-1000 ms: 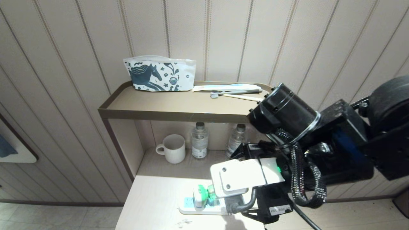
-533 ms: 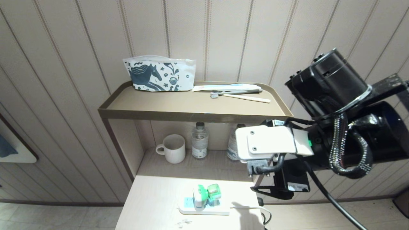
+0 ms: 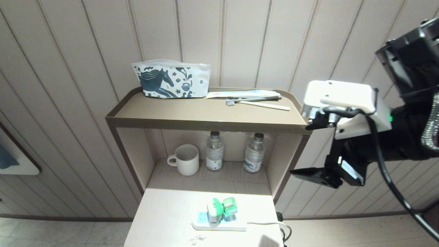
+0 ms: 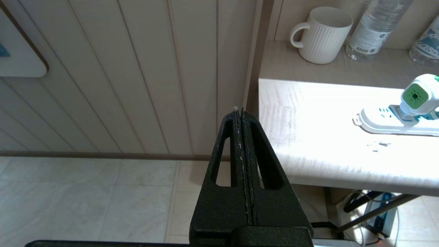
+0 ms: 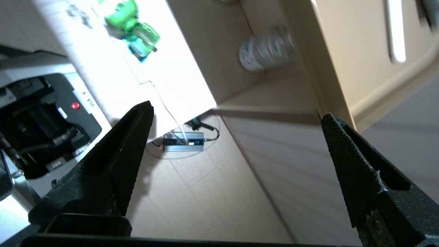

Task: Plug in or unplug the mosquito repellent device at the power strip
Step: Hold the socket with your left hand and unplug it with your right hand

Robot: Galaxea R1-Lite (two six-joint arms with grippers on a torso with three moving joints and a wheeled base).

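right gripper point(image 5: 236, 113), jaws spread and empty, has withdrawn up and right; mosquito repellent device point(image 3: 219, 209) sits plugged into power strip point(image 3: 219, 224).

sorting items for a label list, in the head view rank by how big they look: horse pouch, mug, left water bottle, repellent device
1. horse pouch, clearly largest
2. mug and left water bottle: look about alike, so unranked
3. repellent device, smallest, though it sits nearer the camera
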